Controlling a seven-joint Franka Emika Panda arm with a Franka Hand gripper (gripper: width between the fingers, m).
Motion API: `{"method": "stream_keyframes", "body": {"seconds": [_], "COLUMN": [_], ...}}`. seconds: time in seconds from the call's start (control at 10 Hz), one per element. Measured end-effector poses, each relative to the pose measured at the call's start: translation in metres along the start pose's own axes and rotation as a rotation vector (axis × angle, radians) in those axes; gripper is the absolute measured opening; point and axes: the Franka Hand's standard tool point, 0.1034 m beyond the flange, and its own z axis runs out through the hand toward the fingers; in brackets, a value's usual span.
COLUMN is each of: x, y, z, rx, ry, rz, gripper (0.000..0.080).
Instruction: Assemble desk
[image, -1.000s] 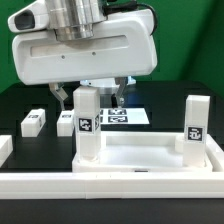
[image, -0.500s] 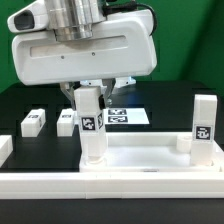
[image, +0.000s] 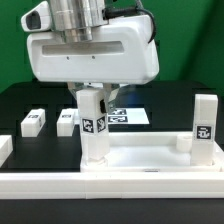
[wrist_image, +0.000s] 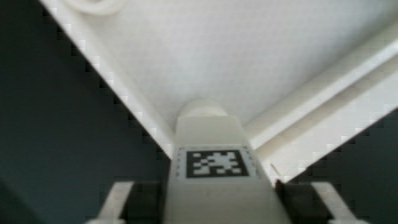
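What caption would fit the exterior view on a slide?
Fingers grip an upright tagged leg at the desk panel's corner; a second leg stands nearby.

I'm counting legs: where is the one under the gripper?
On the exterior view's left, the leg stands upright on the panel's left corner, between the gripper's fingers.

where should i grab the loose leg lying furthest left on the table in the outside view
Grip the leg across its two long sides near the middle, coming straight down from above. It lies flat on the table and sits apart from the next leg, so there looks to be room on both sides.
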Motion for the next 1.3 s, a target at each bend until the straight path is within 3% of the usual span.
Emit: {"method": "stream_keyframes", "body": {"seconds": [0.2,0.3,0.4,0.6,0.7,0.8,0.9,1.0,1.3], "x": [-0.0031,0.0004,0.0019,0.0012,0.0011,0.0011,0.0043,0.0058,0.0065], "y": [-0.0085,-0.0112,-0.0113,-0.012,-0.0118,-0.0119,-0.0106,-0.0116,-0.0104], "z": [0.0019,0.0026,0.0026,0.0031,0.0034,0.0035,0.0021,0.0007,0.0015], "rx": [0.017,0.086,0.125,0.124,0.123,0.123,0.127,0.107,0.099], "ry": [0.01,-0.003,-0.012,-0.014,-0.012,-0.013,0.007,0.041,0.052], "rz": [0.351,0.59,0.708,0.723,0.698,0.698,0.558,0.362,0.18], "gripper": [0.0289,0.0289,0.0289,0.029,0.0468,0.0586,0.0586,0.0638,0.0646]}}
